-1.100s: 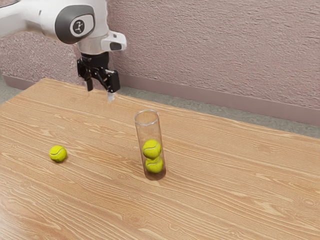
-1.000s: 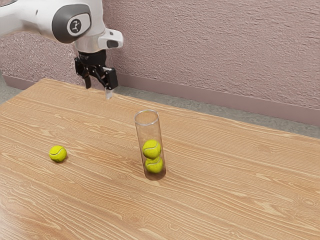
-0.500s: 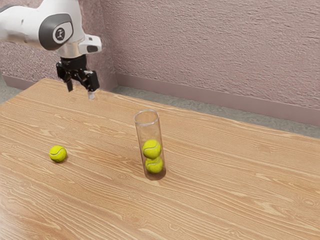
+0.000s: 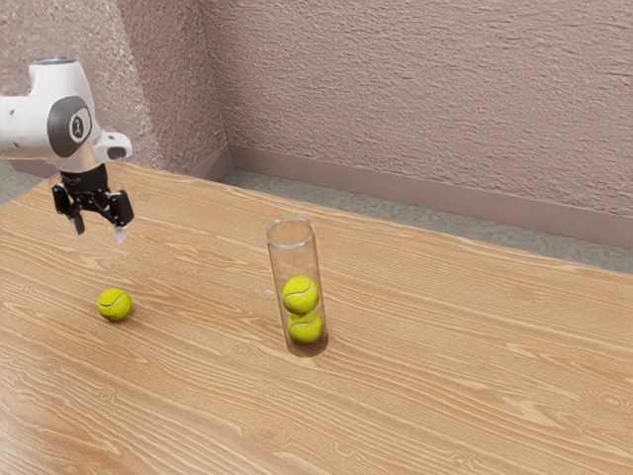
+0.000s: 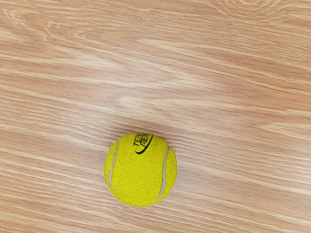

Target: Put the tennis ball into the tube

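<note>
My black gripper point(image 4: 100, 234) is open above the table, with nothing between its fingers. The loose tennis ball point(image 4: 115, 304) rests on the wood, lower in the exterior view and slightly toward its right from the fingertips. In the wrist view the same yellow-green ball point(image 5: 141, 170) shows its seams and dark lettering. A clear tube point(image 4: 291, 234) stands upright with its top open, on the exterior view's right of the loose ball. Inside it are two tennis balls, an upper one point(image 4: 301, 295) resting on a lower one point(image 4: 306, 328).
The wooden table point(image 4: 445, 376) extends under everything, its far edge running along a floor strip. Behind it rises a rough pinkish wall point(image 4: 415, 99), which has a corner at the exterior view's upper left.
My hand has moved toward the exterior view's left, and lately downward as well, and is now nearer the loose ball. The tube and all the balls have stayed where they were.
</note>
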Action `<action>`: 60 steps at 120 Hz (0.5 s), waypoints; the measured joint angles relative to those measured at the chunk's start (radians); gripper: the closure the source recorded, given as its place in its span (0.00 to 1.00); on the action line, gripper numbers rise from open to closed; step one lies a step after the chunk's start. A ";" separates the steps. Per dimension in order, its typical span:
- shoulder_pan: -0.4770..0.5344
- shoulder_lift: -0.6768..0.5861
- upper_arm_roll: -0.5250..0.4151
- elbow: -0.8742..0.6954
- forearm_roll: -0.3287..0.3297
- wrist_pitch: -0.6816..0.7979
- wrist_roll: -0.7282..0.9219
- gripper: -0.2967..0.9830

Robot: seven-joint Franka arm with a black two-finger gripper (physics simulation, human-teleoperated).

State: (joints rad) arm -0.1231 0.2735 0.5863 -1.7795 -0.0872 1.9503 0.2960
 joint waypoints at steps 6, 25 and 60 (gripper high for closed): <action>0.011 0.031 -0.003 0.000 -0.028 0.017 0.021 0.23; 0.019 0.104 -0.009 0.000 -0.089 0.066 0.084 0.23; 0.032 0.133 -0.010 -0.053 -0.137 0.116 0.175 0.23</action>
State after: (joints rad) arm -0.0909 0.4061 0.5765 -1.8329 -0.2239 2.0663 0.4705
